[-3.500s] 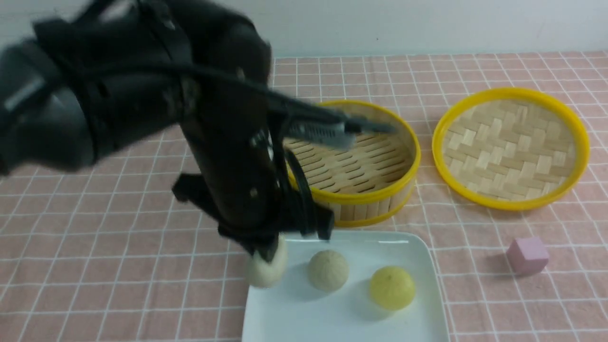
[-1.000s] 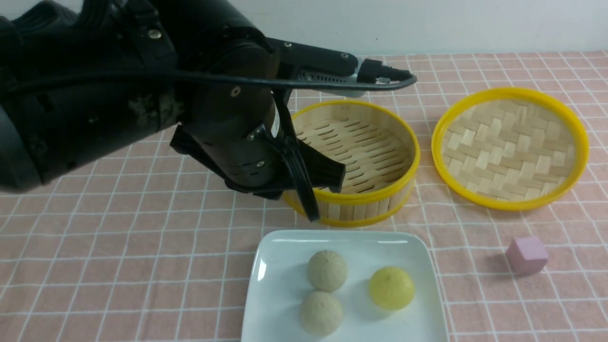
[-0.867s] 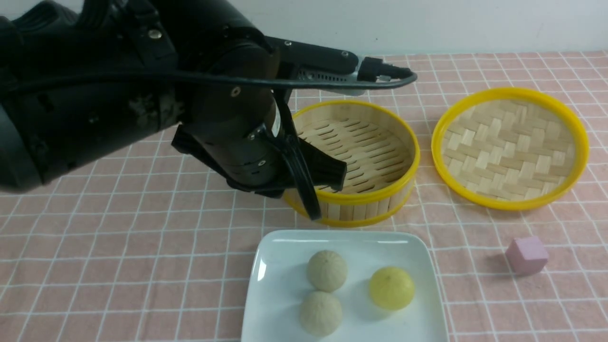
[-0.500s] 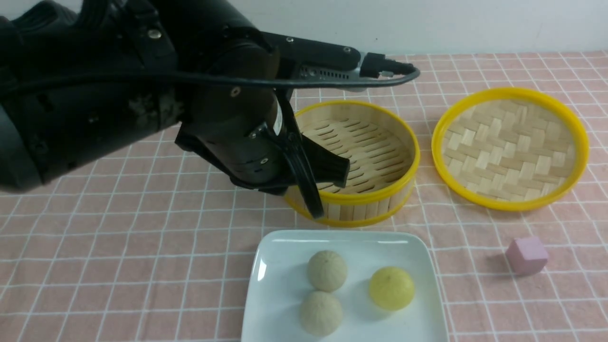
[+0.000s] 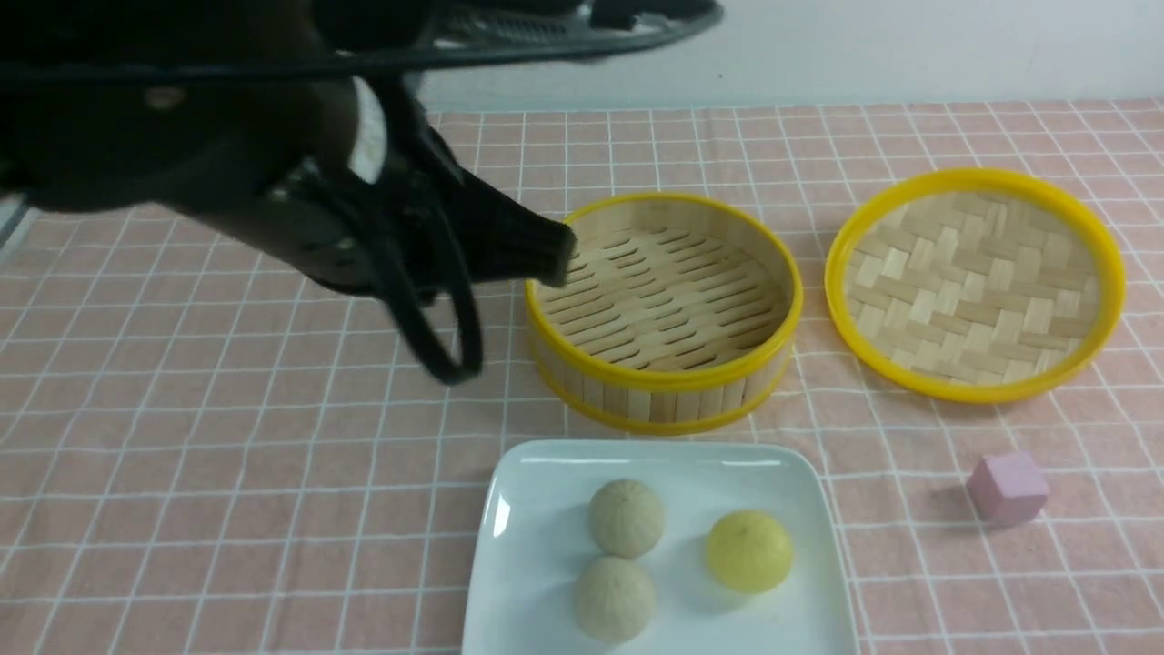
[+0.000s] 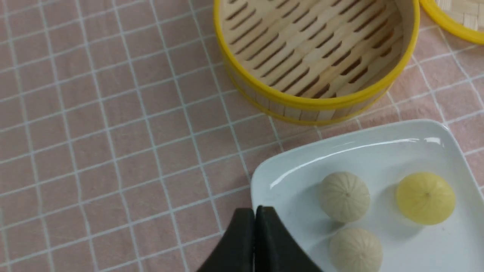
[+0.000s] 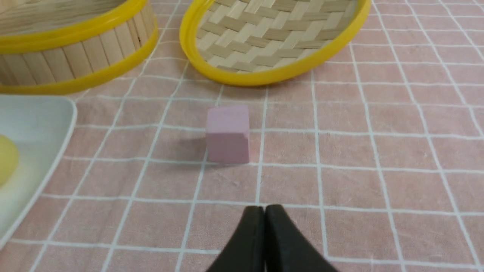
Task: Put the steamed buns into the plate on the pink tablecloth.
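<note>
Three steamed buns lie in the white plate [image 5: 546, 582] on the pink tablecloth [image 5: 227, 473]: a beige one [image 5: 626, 518], a second beige one [image 5: 615, 598] nearer me, and a yellow one [image 5: 749, 551]. From the left wrist they show as beige [image 6: 345, 195], beige [image 6: 354, 249] and yellow [image 6: 425, 198] on the plate [image 6: 378, 151]. My left gripper [image 6: 255, 211] is shut and holds nothing, raised off the plate's left corner; its arm [image 5: 300, 182] fills the upper left of the front view. My right gripper [image 7: 264, 210] is shut and holds nothing, low over the cloth.
A yellow-rimmed bamboo steamer [image 5: 664, 314] stands behind the plate, with nothing in it. Its woven lid [image 5: 978, 282] lies upturned to the right. A pink cube [image 5: 1008, 488] sits right of the plate, ahead of my right gripper as the cube [image 7: 227, 133].
The left arm let the third bun go into the plate, then lifted and pulled back to the left, away from the steamer. The buns have not moved in the last second.
</note>
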You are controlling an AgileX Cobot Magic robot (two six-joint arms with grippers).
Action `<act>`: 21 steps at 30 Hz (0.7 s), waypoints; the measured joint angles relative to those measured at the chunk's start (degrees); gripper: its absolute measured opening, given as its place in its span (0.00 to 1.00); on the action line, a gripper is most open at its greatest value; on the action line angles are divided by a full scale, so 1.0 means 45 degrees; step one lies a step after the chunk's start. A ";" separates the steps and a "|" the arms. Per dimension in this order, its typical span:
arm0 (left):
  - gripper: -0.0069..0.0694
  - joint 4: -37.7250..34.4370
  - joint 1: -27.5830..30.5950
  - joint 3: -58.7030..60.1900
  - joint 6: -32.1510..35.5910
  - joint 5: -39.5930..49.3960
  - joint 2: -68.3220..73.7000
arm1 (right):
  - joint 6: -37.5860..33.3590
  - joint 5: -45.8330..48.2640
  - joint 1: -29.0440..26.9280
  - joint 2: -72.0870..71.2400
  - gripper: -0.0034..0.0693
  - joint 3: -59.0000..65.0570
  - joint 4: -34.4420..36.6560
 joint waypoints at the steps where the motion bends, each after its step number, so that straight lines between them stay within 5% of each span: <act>1: 0.12 0.0073 0.0000 0.0000 0.0009 0.0127 -0.0224 | 0.0000 -0.0016 0.0000 0.0000 0.08 0.0000 0.0000; 12: 0.12 0.0480 0.0000 0.2880 -0.0387 0.1479 -0.5626 | 0.0000 -0.0195 0.0000 0.0000 0.10 0.0049 -0.0049; 21: 0.13 0.1267 0.0000 0.9600 -0.2769 -0.6560 -0.9858 | 0.0000 -0.0195 0.0000 0.0000 0.11 0.0049 -0.0049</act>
